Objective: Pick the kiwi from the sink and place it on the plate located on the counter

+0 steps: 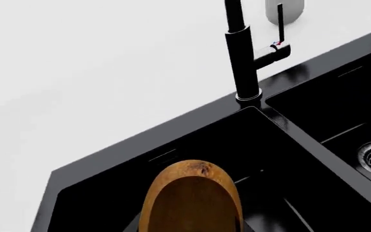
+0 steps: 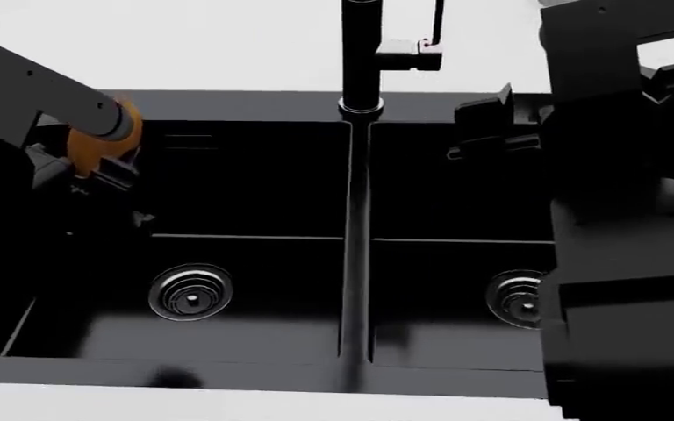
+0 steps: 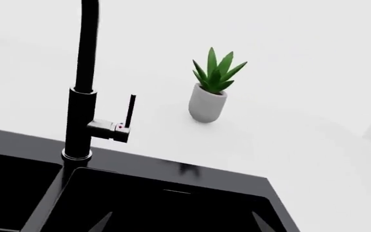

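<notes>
Left wrist view shows the kiwi [image 1: 192, 198], brown and matte, filling the near edge over the sink [image 1: 172, 154], seemingly held, though no fingers show; the faucet [image 1: 242, 58] stands beyond. Head view puts the left gripper [image 2: 97, 162] over the left basin's far-left corner, the fruit apparently in it; next comes carrying it to the plate, unseen here. Right wrist view shows the faucet, the sink's edge and a potted plant [image 3: 211, 92] on the counter [image 3: 269, 125]; that gripper's opening I cannot tell.

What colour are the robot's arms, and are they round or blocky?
Both are black. The boxy left arm is black all over. The right arm is a stack of chunky, glossy black blocks. No cables or markings show, and the jaws are too dark to make out.
</notes>
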